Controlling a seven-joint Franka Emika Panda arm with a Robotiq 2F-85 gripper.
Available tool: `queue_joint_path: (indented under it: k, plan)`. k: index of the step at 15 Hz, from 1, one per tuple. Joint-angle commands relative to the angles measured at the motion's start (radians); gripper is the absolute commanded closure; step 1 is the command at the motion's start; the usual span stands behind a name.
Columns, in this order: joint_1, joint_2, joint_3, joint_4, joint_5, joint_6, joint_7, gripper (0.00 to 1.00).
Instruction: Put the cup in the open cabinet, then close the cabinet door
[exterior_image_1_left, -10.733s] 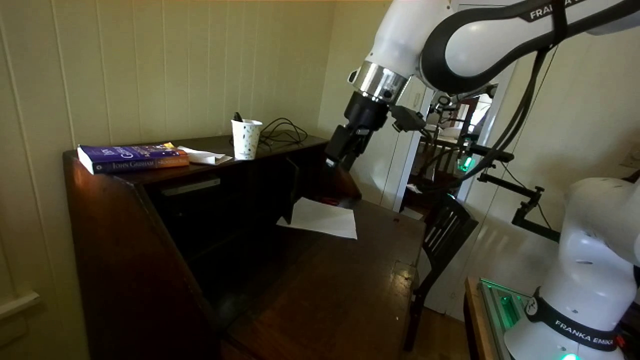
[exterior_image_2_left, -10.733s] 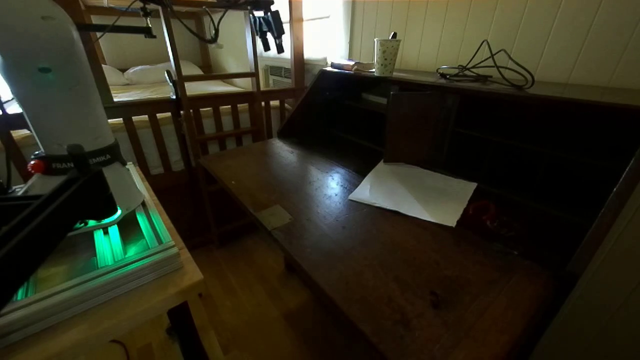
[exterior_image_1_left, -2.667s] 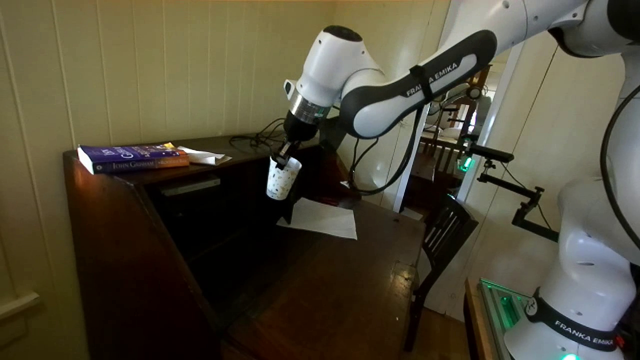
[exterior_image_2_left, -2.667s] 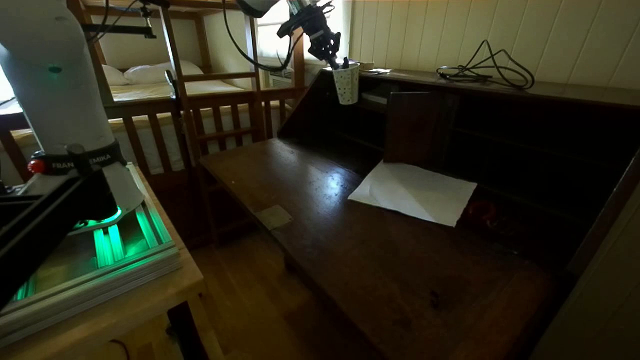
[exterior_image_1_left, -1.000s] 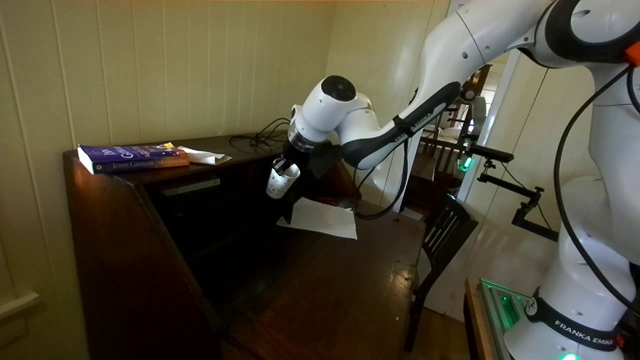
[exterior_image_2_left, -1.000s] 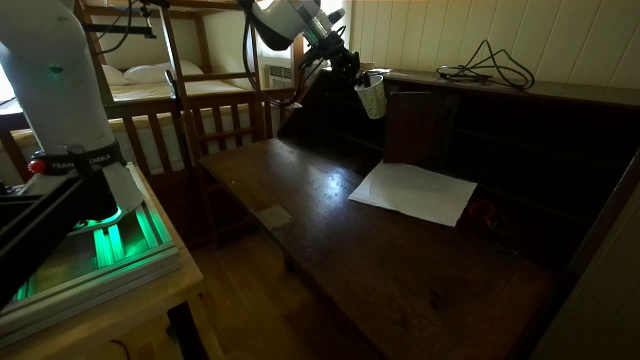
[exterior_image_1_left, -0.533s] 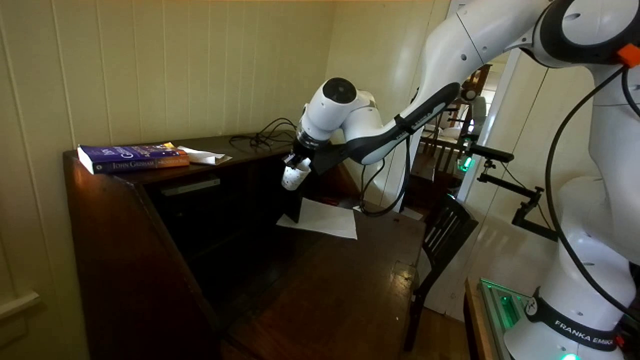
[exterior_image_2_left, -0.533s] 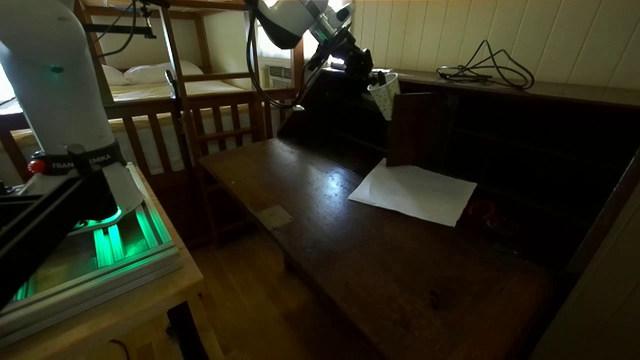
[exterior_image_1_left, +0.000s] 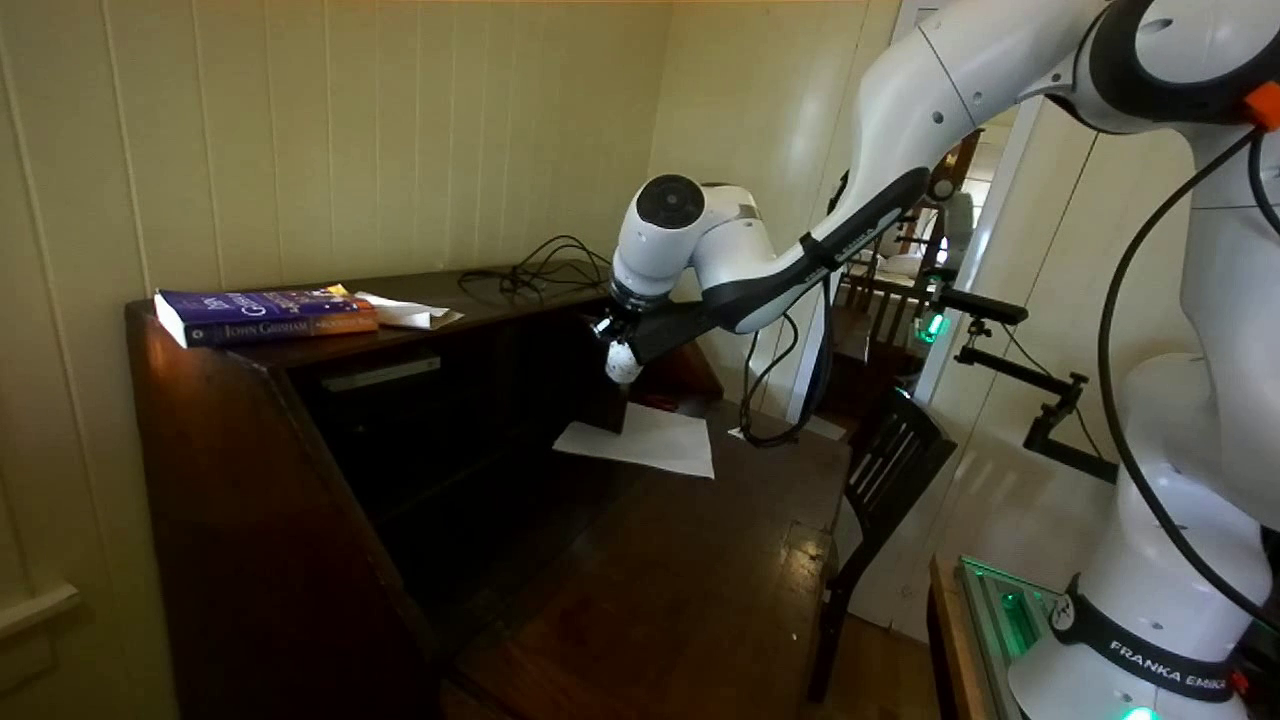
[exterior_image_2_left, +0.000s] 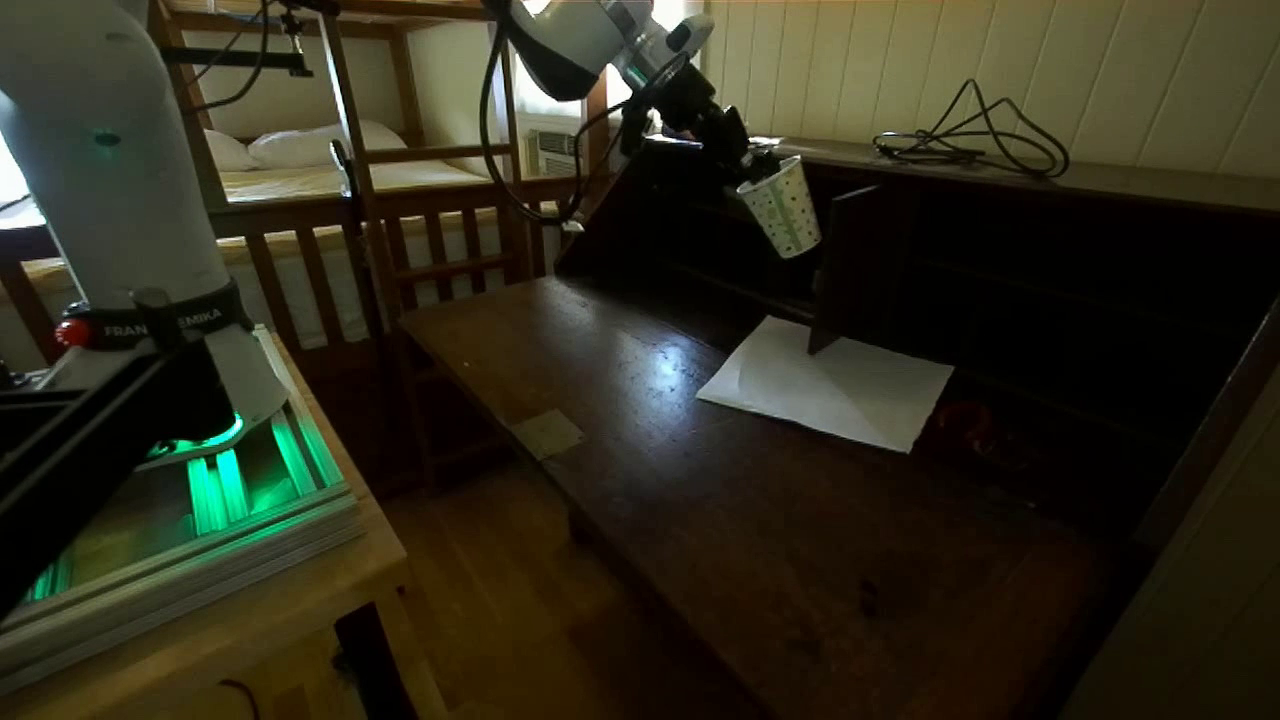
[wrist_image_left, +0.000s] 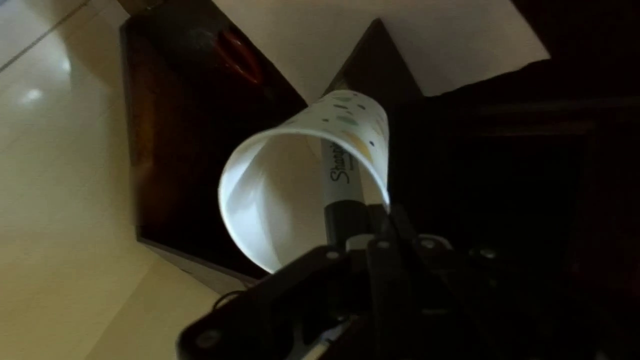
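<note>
The white speckled cup (exterior_image_2_left: 783, 212) hangs tilted in the air in front of the cabinet (exterior_image_1_left: 240, 480), its mouth facing up toward the wrist. My gripper (exterior_image_2_left: 760, 165) is shut on its rim, one finger inside and one outside, as the wrist view shows at the gripper (wrist_image_left: 390, 215). A grey and black Sharpie marker (wrist_image_left: 341, 172) leans inside the cup. The cabinet door (exterior_image_2_left: 848, 262) stands swung out just beside the cup. Whether cup and door touch, I cannot tell. In an exterior view the arm partly covers the cup (exterior_image_1_left: 622, 363). The cabinet's interior is very dark.
On the cabinet top lie a purple book (exterior_image_1_left: 265, 316), crumpled paper (exterior_image_1_left: 405, 312) and a tangle of black cable (exterior_image_2_left: 970, 145). A white sheet (exterior_image_2_left: 870, 395) lies on the desk surface below the door. A chair (exterior_image_1_left: 895, 450) stands beyond the desk.
The cup, earlier on the cabinet top, is now held. Over the last second it moved right in both exterior views with the gripper, and the door's free edge swung further out over the sheet.
</note>
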Motion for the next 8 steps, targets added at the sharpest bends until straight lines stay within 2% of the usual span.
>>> queue_joint_path:
  k: [1, 2, 3, 8]
  plan:
    - [-0.072, -0.03, 0.088, -0.044, -0.061, 0.137, -0.072, 0.99]
    - [-0.087, -0.028, 0.102, -0.048, -0.058, 0.185, -0.106, 0.99]
    - [-0.069, -0.021, 0.075, -0.058, -0.045, 0.244, -0.143, 0.99]
    - [-0.136, -0.024, 0.084, -0.166, 0.009, 0.467, -0.417, 0.99]
